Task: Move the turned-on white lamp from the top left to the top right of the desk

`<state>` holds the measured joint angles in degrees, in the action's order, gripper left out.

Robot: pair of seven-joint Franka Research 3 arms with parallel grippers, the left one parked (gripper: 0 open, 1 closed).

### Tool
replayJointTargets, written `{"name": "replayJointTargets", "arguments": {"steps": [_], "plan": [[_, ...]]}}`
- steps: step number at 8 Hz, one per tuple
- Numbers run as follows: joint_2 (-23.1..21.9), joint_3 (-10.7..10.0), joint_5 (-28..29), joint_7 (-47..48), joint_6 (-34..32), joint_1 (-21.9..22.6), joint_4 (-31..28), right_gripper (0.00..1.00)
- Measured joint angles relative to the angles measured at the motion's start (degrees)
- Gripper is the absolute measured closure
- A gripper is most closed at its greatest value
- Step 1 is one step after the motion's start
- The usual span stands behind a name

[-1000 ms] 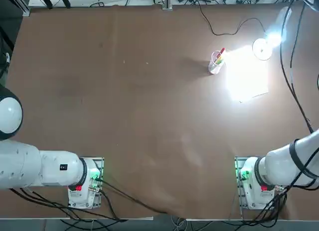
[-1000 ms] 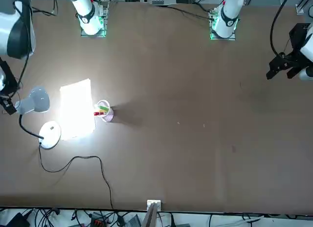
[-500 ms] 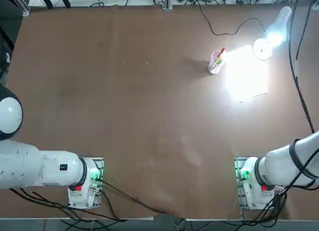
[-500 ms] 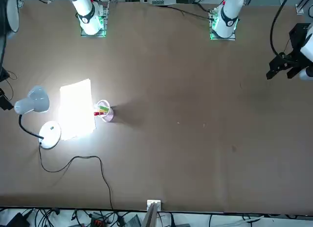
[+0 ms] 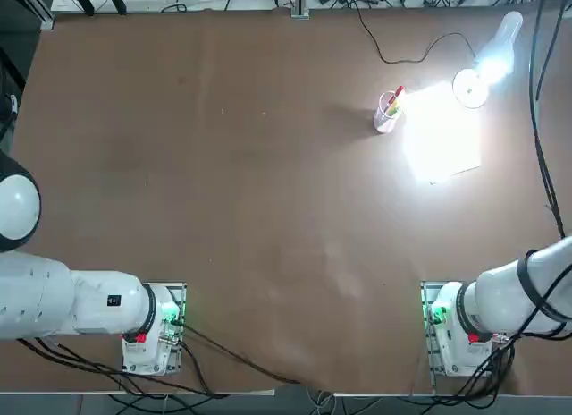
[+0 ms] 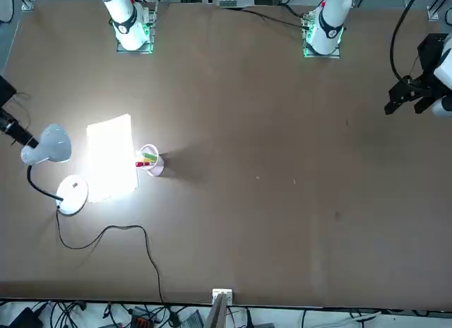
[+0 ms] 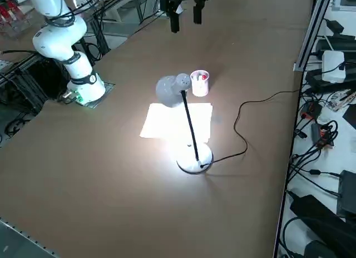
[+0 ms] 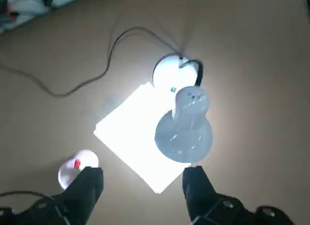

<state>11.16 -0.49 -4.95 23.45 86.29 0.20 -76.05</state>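
From overhead, the lamp [image 5: 483,66] glows at the desk's [image 5: 268,182] top right, unmoved over the last second. The front view shows the arm has pulled away from it. At the wrist, the right gripper [image 8: 140,191] hangs open and empty above the lamp; delivery looks complete.

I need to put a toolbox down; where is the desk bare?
The desk is bare from the cup across its left and middle to the arm bases. Crowded: the top-right corner with the lamp, paper sheet and cord; the right gripper hangs open above.

Lamp [image 5: 483,71] right of cup [image 5: 388,112] (paper [image 5: 441,133] between)
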Motion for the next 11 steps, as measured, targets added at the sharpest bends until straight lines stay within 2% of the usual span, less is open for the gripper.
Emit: {"name": "replayJointTargets", "arguments": {"steps": [2, 5, 6, 9, 11], "plan": [[-0.03, 0.20, 3.21, -12.66, -5.82, 0.07, 1.25, 0.00], [-1.61, -0.04, 3.56, -20.15, -8.64, -0.02, 0.82, 0.00], [-3.89, -0.17, 3.60, -21.00, -7.67, -0.06, -2.47, 0.00], [-12.40, -0.40, 3.59, -21.32, 4.37, -0.09, -18.67, 0.00], [-14.73, -0.44, 3.59, -21.35, 5.79, -0.09, -22.04, 0.00]]}}
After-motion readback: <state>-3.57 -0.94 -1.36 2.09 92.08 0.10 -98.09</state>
